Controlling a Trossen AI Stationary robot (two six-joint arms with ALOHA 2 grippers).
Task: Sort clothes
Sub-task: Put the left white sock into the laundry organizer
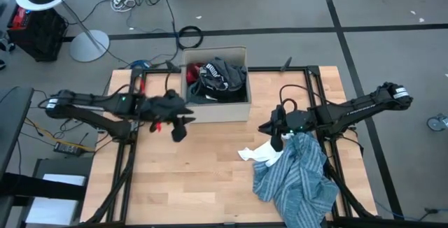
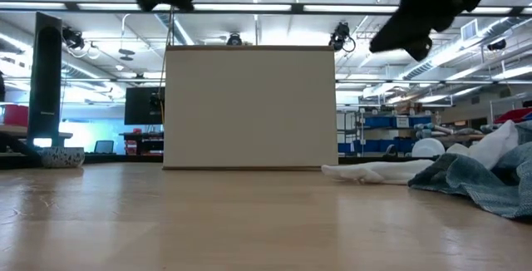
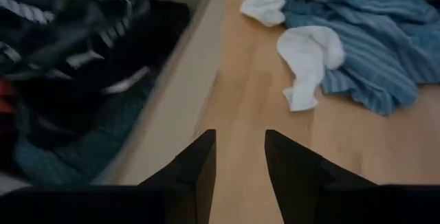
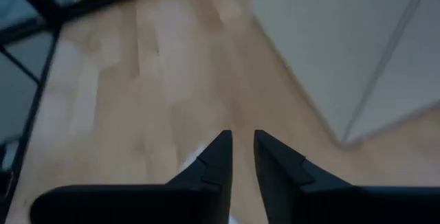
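A tan cardboard box [image 1: 238,109] stands at the table's far middle and holds dark clothes with white marks and a red piece [image 1: 215,77]; they also show in the left wrist view [image 3: 75,52]. A blue-white striped shirt [image 1: 297,179] lies heaped at the near right, with white pieces [image 1: 257,154] at its left edge. My left gripper [image 1: 182,124] hovers open and empty just left of the box's near wall, above the table. My right gripper [image 1: 274,138] hovers above the white pieces and the shirt's far edge, its fingers [image 4: 218,157] a narrow gap apart with nothing between them.
Bare wooden table [image 1: 203,179] lies in front of the box, left of the shirt. Black frame rails [image 1: 122,165] run along the table's left and right sides. In the low view the box [image 2: 249,109] stands upright at the far side, and the shirt [image 2: 482,179] is at the right.
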